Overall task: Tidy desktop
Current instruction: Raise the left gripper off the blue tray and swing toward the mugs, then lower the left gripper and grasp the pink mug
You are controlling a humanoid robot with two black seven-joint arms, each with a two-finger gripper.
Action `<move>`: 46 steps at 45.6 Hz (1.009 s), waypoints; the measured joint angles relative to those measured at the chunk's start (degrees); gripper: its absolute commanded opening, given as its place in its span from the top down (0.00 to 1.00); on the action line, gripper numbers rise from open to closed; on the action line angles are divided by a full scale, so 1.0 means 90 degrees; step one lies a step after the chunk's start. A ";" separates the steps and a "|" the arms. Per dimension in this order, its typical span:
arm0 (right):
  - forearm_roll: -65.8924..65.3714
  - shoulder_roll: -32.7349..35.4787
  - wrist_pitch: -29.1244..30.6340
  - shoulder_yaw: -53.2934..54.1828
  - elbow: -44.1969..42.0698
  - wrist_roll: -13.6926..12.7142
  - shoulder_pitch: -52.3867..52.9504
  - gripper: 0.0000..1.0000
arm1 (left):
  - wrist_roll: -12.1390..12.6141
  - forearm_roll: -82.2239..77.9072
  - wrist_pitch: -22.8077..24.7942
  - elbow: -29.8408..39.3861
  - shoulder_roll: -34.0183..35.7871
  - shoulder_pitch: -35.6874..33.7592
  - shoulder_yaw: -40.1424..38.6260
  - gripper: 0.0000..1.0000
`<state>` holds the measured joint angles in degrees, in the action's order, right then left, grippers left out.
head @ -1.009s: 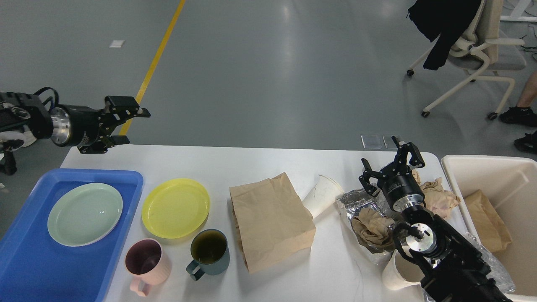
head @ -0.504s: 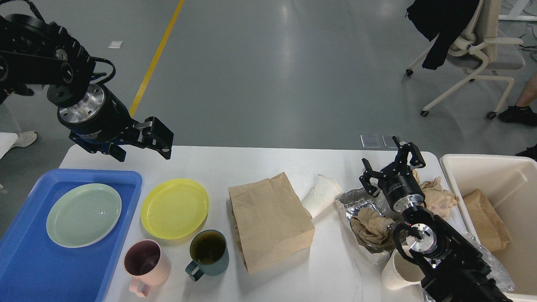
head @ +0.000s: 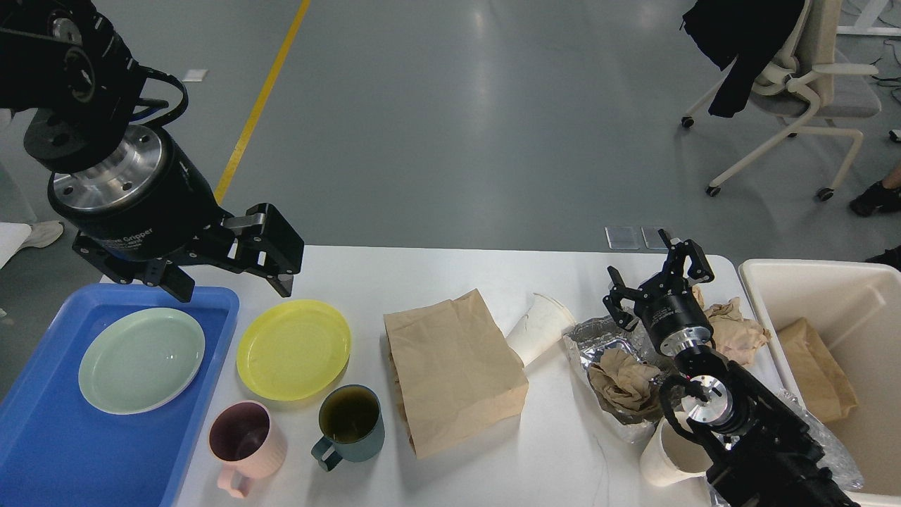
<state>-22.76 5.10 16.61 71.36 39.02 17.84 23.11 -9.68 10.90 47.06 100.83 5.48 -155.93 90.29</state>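
Grey floor surrounds the white table [head: 436, 282], which spans the lower view, cluttered from the blue tray [head: 42, 436] on the left across to the cream bin [head: 845, 296] on the right. Being rigid and fixed, it needs no gripping; I'd take the yellow plate [head: 293, 350] by its thin, slippery rim. My left hand [head: 232, 271] hovers above it, fingers spread, empty. My right hand [head: 658, 282] is open too, empty, beside crumpled paper [head: 735, 327].

Bright even overhead light, floor glare, sharp focus.
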 measured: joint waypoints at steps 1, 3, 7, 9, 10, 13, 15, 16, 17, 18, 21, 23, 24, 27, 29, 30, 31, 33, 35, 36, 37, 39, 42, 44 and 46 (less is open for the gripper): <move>0.0000 0.0000 0.0000 0.0000 0.0000 0.0000 0.0000 0.00 | 0.0004 0.0000 0.0006 -0.0008 0.0003 0.0041 0.0011 0.03; 0.0000 0.0000 0.0000 0.0000 0.0000 0.0000 0.0000 0.00 | 0.0016 -0.0002 0.0007 -0.0030 0.0022 0.0131 0.0045 0.04; 0.0000 0.0000 0.0000 0.0000 0.0000 0.0000 0.0000 0.00 | 0.0033 -0.0020 -0.0072 -0.0082 0.0113 0.0352 0.0180 0.04; 0.0000 0.0000 0.0000 -0.0002 0.0000 0.0000 0.0000 0.00 | 0.0033 -0.0025 -0.0133 -0.0121 0.0235 0.0486 0.0223 0.04; 0.0000 0.0000 0.0000 -0.0002 0.0000 0.0000 0.0000 0.00 | 0.0034 -0.0027 -0.0165 -0.0141 0.0309 0.0554 0.0235 0.04; 0.0000 0.0000 0.0000 -0.0002 0.0000 0.0000 0.0000 0.00 | 0.0043 -0.0035 -0.0303 -0.0191 0.0582 0.0825 0.0228 0.04; 0.0000 0.0000 0.0000 -0.0002 0.0000 0.0000 0.0000 0.00 | 0.0053 -0.0039 -0.0426 -0.0206 0.0722 0.1043 0.0203 0.06; 0.0000 0.0000 0.0000 -0.0002 0.0000 0.0000 0.0000 0.00 | 0.0061 -0.0042 -0.0506 -0.0210 0.0789 0.1198 0.0186 0.07; 0.0000 0.0000 0.0000 -0.0002 0.0000 0.0000 0.0000 0.00 | 0.0071 -0.0045 -0.0566 -0.0211 0.0831 0.1326 0.0175 0.07; 0.0000 0.0000 0.0000 -0.0002 0.0000 0.0000 0.0000 0.00 | 0.0094 -0.0053 -0.0623 -0.0211 0.0864 0.1464 0.0167 0.09; 0.0000 0.0000 0.0000 -0.0001 0.0000 0.0000 0.0000 0.00 | 0.0237 -0.0131 -0.0773 -0.0210 0.0955 0.1957 0.0141 0.12; 0.0000 0.0000 0.0000 -0.0001 0.0000 0.0000 0.0000 0.00 | 0.0368 -0.0216 -0.0883 -0.0210 0.1043 0.2304 0.0108 0.12; 0.0000 0.0000 0.0000 0.0000 0.0000 0.0000 0.0000 0.00 | 0.0449 -0.0274 -0.0980 -0.0210 0.1118 0.2530 0.0078 0.12; 0.0000 0.0000 0.0000 0.0000 0.0000 0.0000 0.0000 0.00 | 0.0614 -0.0441 -0.1377 -0.0210 0.1399 0.3119 -0.0012 0.12; -0.0001 0.0000 0.0000 0.0000 0.0000 0.0000 0.0000 0.00 | 0.0667 -0.0551 -0.1687 -0.0217 0.1591 0.3456 -0.0065 0.12; 0.0001 0.0000 0.0000 0.0000 0.0000 0.0000 0.0000 0.00 | 0.0685 -0.0636 -0.1903 -0.0226 0.1711 0.3677 -0.0100 0.12; -0.0001 0.0000 0.0000 0.0001 0.0000 0.0000 0.0000 0.00 | 0.0698 -0.0713 -0.2077 -0.0233 0.1800 0.3857 -0.0129 0.12; 0.0000 0.0000 0.0000 0.0000 0.0000 0.0000 0.0000 0.00 | 0.0708 -0.0900 -0.2464 -0.0250 0.1964 0.4263 -0.0210 0.12; 0.0000 0.0000 0.0000 0.0000 0.0000 0.0000 0.0000 0.00 | 0.0711 -0.1051 -0.2818 -0.0283 0.2062 0.4630 -0.0303 0.13; 0.0000 0.0000 0.0000 0.0001 0.0000 0.0000 0.0000 0.00 | 0.0713 -0.1119 -0.3030 -0.0309 0.2104 0.4843 -0.0360 0.13; 0.0000 0.0000 0.0000 0.0000 0.0000 0.0000 0.0000 0.00 | 0.0713 -0.1161 -0.3195 -0.0333 0.2128 0.5009 -0.0408 0.12; 0.0000 0.0000 0.0000 0.0001 0.0000 0.0000 0.0000 0.00 | 0.0714 -0.1225 -0.3529 -0.0389 0.2159 0.5341 -0.0509 0.12; 0.0000 0.0000 0.0000 0.0001 0.0000 0.0000 0.0000 0.00 | 0.0713 -0.1271 -0.3898 -0.0492 0.2176 0.5740 -0.0654 0.13; 0.0000 0.0000 0.0000 0.0000 0.0000 0.0000 0.0000 0.00 | 0.0713 -0.1280 -0.4055 -0.0591 0.2180 0.5955 -0.0742 0.13; 0.0000 0.0000 0.0000 0.0000 0.0000 0.0000 0.0000 0.00 | 0.0713 -0.1280 -0.4183 -0.0729 0.2181 0.6153 -0.0830 0.13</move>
<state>-22.76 5.10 16.61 71.36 39.02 17.84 23.12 -3.27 -0.62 9.42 94.27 25.11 -100.55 82.82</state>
